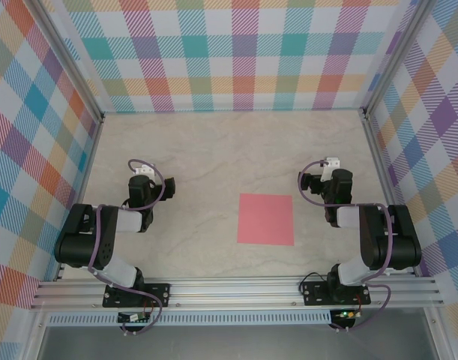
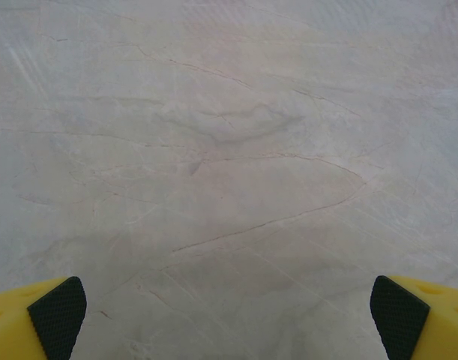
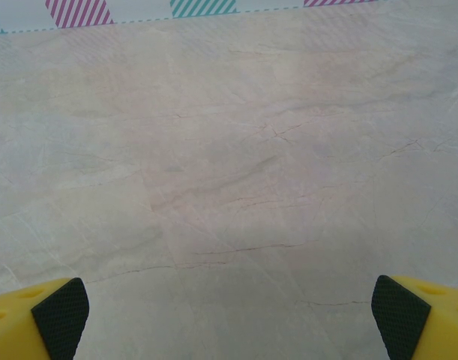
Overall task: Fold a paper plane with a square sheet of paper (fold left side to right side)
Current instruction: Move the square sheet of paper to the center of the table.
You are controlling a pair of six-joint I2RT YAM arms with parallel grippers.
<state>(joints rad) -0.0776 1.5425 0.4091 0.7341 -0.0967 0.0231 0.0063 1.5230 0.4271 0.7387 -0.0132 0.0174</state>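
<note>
The pink sheet of paper (image 1: pixel 265 219) is lying flat on the marble-look table (image 1: pixel 206 150), a bit right of centre and toward the near side. It's lined up square with the table edges, and I can't spot any crease in it, so nothing folded yet. It sits between the two arms but closer to the right one, and nothing is touching it.

The right gripper (image 3: pixel 230 315) points out over bare tabletop, a little further back than the paper and off to its right. Its yellow fingers (image 3: pixel 60 307) are spread wide apart with nothing between them. The left gripper (image 2: pixel 229 315) is well off to the left of the sheet and looks the same, black pads (image 2: pixel 58 315) wide apart over plain table.

Both arms are folded up close to the metal rail (image 1: pixel 236 289) along the front edge. Colourful plaid walls (image 1: pixel 236 52) box the table in on three sides.
</note>
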